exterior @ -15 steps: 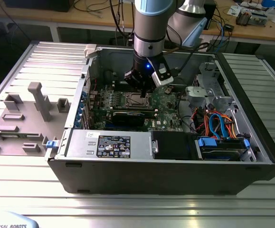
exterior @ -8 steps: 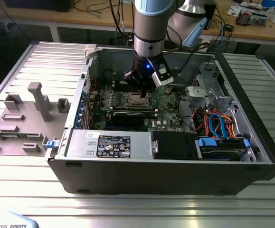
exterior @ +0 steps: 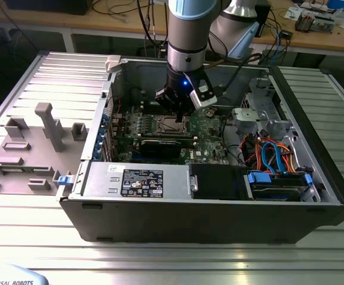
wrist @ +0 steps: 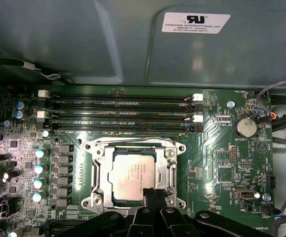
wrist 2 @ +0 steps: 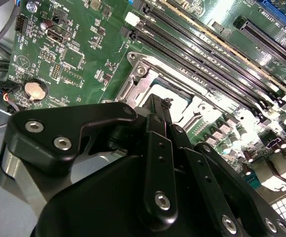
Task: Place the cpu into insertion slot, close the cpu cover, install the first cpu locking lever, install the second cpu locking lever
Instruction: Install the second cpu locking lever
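First wrist view: cpu (wrist: 134, 173) seated in insertion slot (wrist: 97, 200), cpu cover (wrist: 170, 168) closed over it, gripper (wrist: 150, 193) fingertips pinched narrow at the cover's near edge.

White printed label (wrist: 196, 22) on grey case wall (wrist: 83, 39), black sticker (exterior: 142, 181) on silver housing (exterior: 97, 178) (both bearing small print)

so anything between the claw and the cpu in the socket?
Nothing visible. The cpu sits in the insertion slot with its top exposed, and the claw is right at its edge, fingertips together, no cable or part between.
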{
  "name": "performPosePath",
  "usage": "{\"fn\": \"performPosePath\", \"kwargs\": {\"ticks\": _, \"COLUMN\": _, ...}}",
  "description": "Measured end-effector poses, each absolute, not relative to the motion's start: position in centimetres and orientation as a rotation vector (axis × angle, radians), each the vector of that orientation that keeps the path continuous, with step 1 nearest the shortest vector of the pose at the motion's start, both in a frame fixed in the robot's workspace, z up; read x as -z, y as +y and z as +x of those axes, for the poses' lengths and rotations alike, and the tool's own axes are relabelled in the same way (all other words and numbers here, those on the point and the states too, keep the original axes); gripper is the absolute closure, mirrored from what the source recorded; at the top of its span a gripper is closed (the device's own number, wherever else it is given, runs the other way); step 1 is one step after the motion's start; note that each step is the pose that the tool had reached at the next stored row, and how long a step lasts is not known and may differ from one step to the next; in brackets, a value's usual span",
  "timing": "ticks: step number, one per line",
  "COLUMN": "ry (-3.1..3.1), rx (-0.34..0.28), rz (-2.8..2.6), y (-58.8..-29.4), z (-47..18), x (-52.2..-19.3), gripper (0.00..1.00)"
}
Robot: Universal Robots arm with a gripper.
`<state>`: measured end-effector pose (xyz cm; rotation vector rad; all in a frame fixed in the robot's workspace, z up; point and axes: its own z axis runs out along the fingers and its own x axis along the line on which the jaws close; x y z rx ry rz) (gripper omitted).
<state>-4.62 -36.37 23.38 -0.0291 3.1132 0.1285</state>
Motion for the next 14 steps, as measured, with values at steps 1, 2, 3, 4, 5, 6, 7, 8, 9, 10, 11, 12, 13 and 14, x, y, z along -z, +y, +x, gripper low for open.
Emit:
{"fn": "performPosePath", "kwargs": {"ticks": 1, "ry": 3.113, "rx": -0.128, "rz": -0.029, "y": -36.4, "z": -4.6, "x": -23.4, "gripper": 0.89}}
{"fn": "performPosePath", "kwargs": {"ticks": 2, "ry": 3.113, "rx": -0.128, "rz": -0.029, "y": -36.4, "z": -4.6, "x": -23.4, "gripper": 0.89}}
{"fn": "performPosePath", "kwargs": {"ticks": 3, "ry": 3.113, "rx": -0.129, "rz": -0.030, "y": -36.5, "z": -4.6, "x": -23.4, "gripper": 0.89}}
{"fn": "performPosePath", "kwargs": {"ticks": 4, "ry": 3.113, "rx": -0.130, "rz": -0.029, "y": -36.6, "z": -4.6, "x": -23.4, "gripper": 0.89}}
{"fn": "performPosePath", "kwargs": {"ticks": 5, "ry": 3.113, "rx": -0.132, "rz": -0.029, "y": -36.9, "z": -4.6, "x": -23.4, "gripper": 0.89}}
{"fn": "performPosePath", "kwargs": {"ticks": 6, "ry": 3.113, "rx": -0.132, "rz": -0.029, "y": -37.1, "z": -4.6, "x": -23.4, "gripper": 0.89}}
{"fn": "performPosePath", "kwargs": {"ticks": 7, "ry": 3.114, "rx": -0.133, "rz": -0.029, "y": -37.4, "z": -4.6, "x": -23.4, "gripper": 0.89}}
{"fn": "performPosePath", "kwargs": {"ticks": 8, "ry": 3.114, "rx": -0.134, "rz": -0.029, "y": -37.7, "z": -4.6, "x": -23.4, "gripper": 0.89}}
{"fn": "performPosePath", "kwargs": {"ticks": 9, "ry": 3.116, "rx": -0.134, "rz": -0.029, "y": -38.0, "z": -4.6, "x": -23.4, "gripper": 0.89}}
{"fn": "performPosePath", "kwargs": {"ticks": 10, "ry": 3.117, "rx": -0.134, "rz": -0.029, "y": -38.3, "z": -4.6, "x": -23.4, "gripper": 0.89}}
{"fn": "performPosePath", "kwargs": {"ticks": 11, "ry": 3.119, "rx": -0.134, "rz": -0.029, "y": -38.5, "z": -4.5, "x": -23.4, "gripper": 0.89}}
{"fn": "performPosePath", "kwargs": {"ticks": 12, "ry": 3.121, "rx": -0.134, "rz": -0.029, "y": -38.6, "z": -4.5, "x": -23.4, "gripper": 0.89}}
{"fn": "performPosePath", "kwargs": {"ticks": 13, "ry": 3.123, "rx": -0.135, "rz": -0.028, "y": -38.7, "z": -4.5, "x": -23.4, "gripper": 0.89}}
{"fn": "performPosePath", "kwargs": {"ticks": 14, "ry": 3.125, "rx": -0.138, "rz": -0.028, "y": -38.9, "z": -4.5, "x": -23.4, "gripper": 0.89}}
